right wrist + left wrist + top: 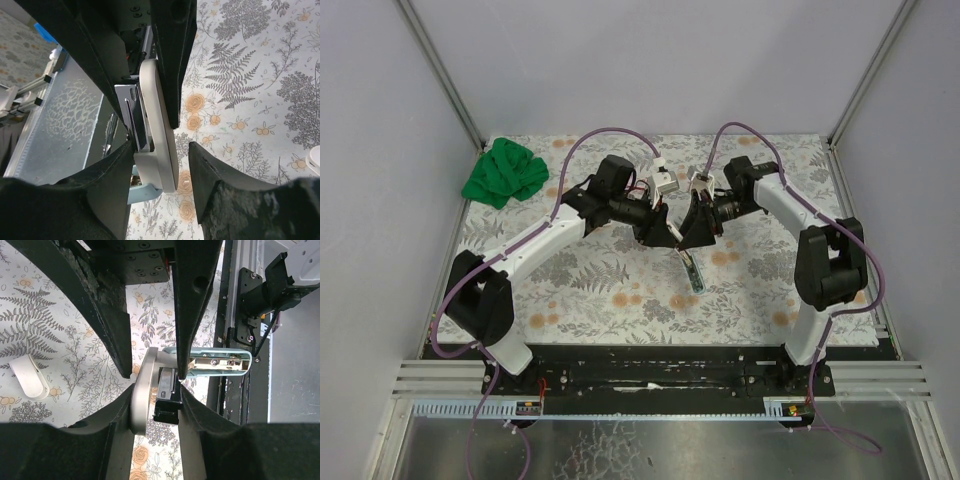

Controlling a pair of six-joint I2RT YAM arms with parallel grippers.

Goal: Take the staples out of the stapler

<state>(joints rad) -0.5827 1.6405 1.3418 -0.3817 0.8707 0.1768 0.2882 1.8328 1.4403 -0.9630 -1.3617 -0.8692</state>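
Observation:
The stapler [692, 272], with a pale teal base and a whitish-grey top, is tilted up off the floral mat between both arms. My left gripper [155, 402] is shut on its front end, the fingers pressing the grey top [141, 390] and the black magazine [168, 400]; the teal base [220, 361] sticks out to the right. My right gripper [161, 150] straddles the white top [159, 125]. It is open: its left finger touches the stapler and a gap shows at its right finger [210, 175]. The staples are hidden.
A crumpled green cloth [505, 172] lies at the mat's far left corner. A small white rounded object [30, 377] rests on the mat beside the left gripper. The black rail [650, 375] with the arm bases runs along the near edge.

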